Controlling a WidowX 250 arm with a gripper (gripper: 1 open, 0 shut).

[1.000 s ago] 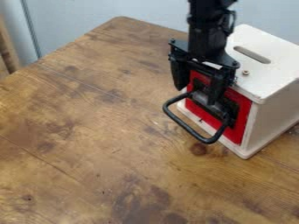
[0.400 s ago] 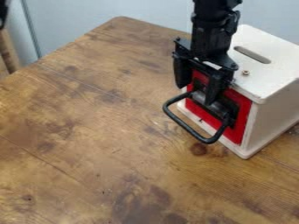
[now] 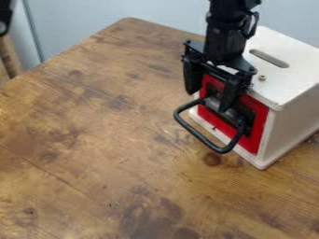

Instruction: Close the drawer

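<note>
The red drawer (image 3: 253, 131) sits in the white cabinet box (image 3: 284, 86) at the right of the wooden table, its red front about flush with the cabinet face. A black plate and a large black loop handle (image 3: 207, 129) stick out toward the table's middle. My black gripper (image 3: 214, 82) hangs from above right at the drawer front, its fingers (image 3: 189, 73) spread apart just above the handle. Nothing is held between them. The gripper body hides the upper part of the drawer front.
The wooden table (image 3: 100, 140) stretches to the left and front of the cabinet. The cabinet top carries a slot (image 3: 270, 62). A pale wall rises behind the table's far edge.
The gripper has shifted very slightly, about the same place at the drawer front. The drawer and handle look unchanged.
</note>
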